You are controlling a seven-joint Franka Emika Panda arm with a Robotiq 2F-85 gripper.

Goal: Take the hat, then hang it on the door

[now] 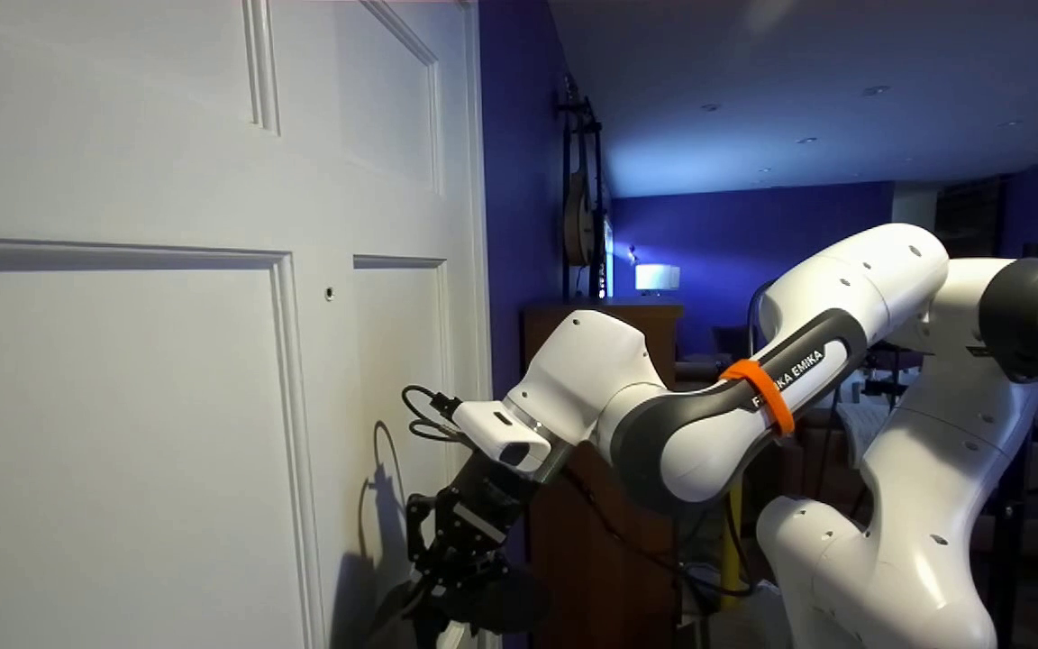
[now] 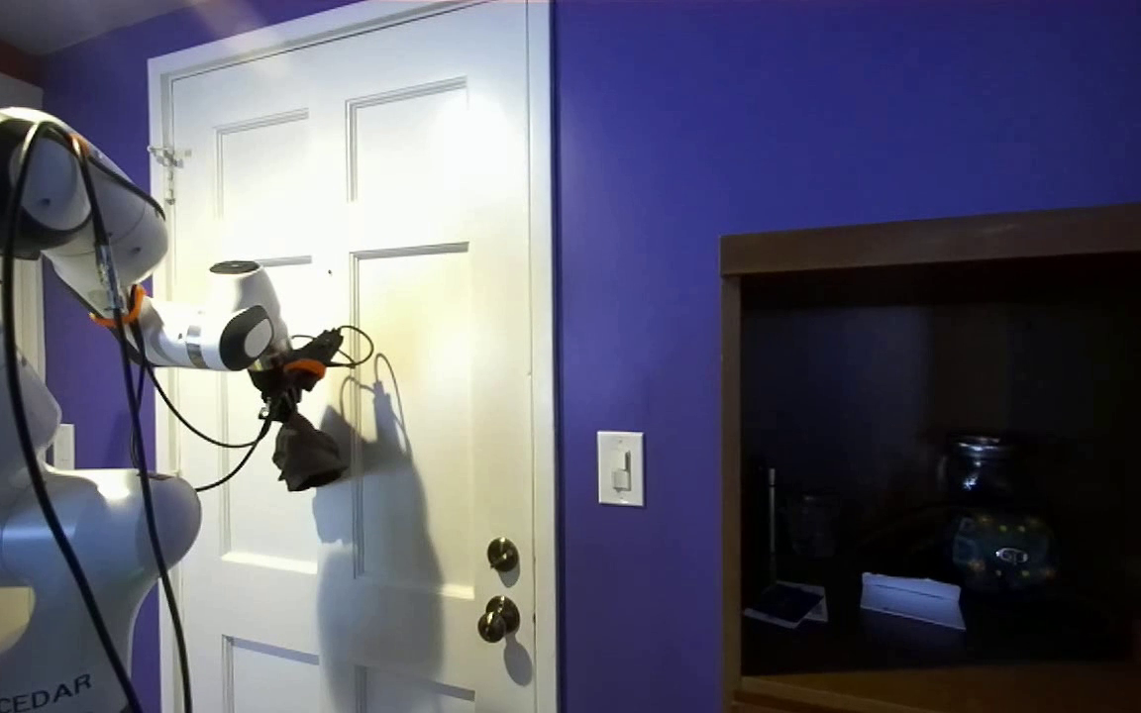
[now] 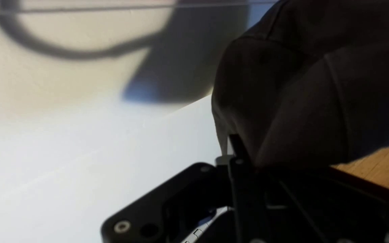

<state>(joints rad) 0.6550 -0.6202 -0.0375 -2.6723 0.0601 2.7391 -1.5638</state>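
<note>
Wrist view: pincer (image 3: 237, 145) is pinching hat (image 3: 299, 94) at 2 o'clock. Grab likely done; hanging is pending. In an exterior view hat is dangling before door (image 2: 412, 327); next move likely needing lift to small unclear fitting (image 2: 330, 271) at hat's 12 o'clock.

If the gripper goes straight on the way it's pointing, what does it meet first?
Probably the white door: in an exterior view the gripper slants down toward it. The held hat may brush it first; the gap is hard to judge.
</note>
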